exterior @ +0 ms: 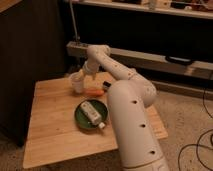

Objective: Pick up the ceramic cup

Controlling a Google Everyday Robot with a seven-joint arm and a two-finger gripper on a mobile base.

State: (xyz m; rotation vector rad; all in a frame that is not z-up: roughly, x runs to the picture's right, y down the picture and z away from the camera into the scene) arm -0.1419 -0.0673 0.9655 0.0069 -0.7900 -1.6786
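Nearest the camera, the robot's broad white arm housing [131,125] rises from the lower edge and hides the right part of the light wooden square table [50,135]. Just to its left, on the table's middle, lies a round dark green plate [81,119] with a white capped bottle [92,113] lying on its side across it, cap toward the near right. Beyond the plate, an orange carrot-like piece [94,92] lies flat on the wood, with a small dark object [106,83] just behind it, too indistinct to name. Left of the orange piece, near the table's far edge, the small pale ceramic cup [77,83] stands upright on the wood. The arm curves back from the housing and bends down to the gripper [83,74], which sits right at the cup's rim on its right side; its jaws are spread, not closed on the cup. Behind the table runs a long low grey metal bench [165,59] before a dark wall.
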